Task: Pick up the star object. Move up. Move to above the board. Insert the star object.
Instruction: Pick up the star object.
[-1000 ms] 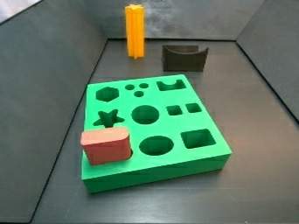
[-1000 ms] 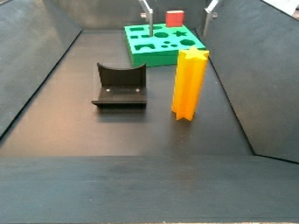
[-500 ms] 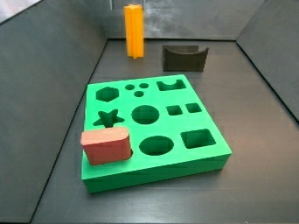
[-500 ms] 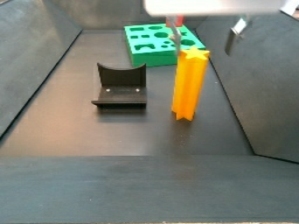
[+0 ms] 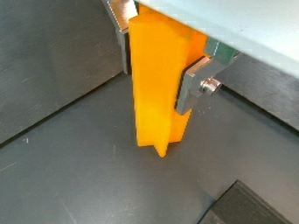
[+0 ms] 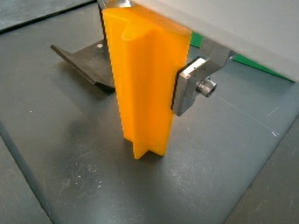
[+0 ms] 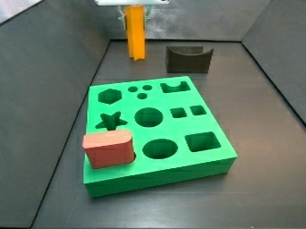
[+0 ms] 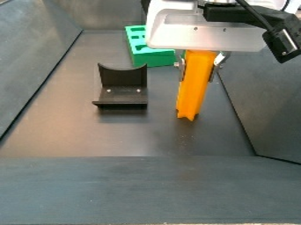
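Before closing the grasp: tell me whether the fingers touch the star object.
Cannot tell. In both wrist views the gripper straddles the star object; one finger sits at its side, no plain gap or contact.

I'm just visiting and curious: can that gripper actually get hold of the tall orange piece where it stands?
Probably yes. The gripper is already down around the upright star object, one silver finger on each side. Nothing else crowds it; the fixture stands apart. Whether the fingers already press it, I cannot tell.

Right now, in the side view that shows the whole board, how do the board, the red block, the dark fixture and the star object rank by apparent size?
1. The board, clearly largest.
2. The red block, though it sits nearest the camera.
3. The fixture and the star object, under the gripper: too alike and too far back to rank.
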Motion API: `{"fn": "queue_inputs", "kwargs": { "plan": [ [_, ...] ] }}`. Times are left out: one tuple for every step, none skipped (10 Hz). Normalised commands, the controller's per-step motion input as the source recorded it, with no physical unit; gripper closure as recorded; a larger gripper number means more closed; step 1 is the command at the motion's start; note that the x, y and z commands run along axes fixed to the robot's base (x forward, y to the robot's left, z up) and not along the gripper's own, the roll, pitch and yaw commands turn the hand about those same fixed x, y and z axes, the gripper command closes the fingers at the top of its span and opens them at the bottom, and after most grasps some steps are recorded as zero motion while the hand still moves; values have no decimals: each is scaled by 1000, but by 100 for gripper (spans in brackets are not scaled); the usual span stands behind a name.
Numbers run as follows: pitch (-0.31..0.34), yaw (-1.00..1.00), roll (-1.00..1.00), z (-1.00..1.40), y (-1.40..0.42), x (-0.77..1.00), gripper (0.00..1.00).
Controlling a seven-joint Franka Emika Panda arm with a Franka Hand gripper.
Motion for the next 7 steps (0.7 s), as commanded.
{"fn": "queue_inputs", "kwargs": {
  "plan": [
    [0,0,0,0,0,0,100],
    [0,0,0,0,0,0,100],
    [0,0,0,0,0,0,100],
    [0,0,0,0,0,0,100],
    [0,0,0,0,0,0,100],
    [0,0,0,0,0,0,100],
    [0,0,0,0,0,0,100]
  ]
}}
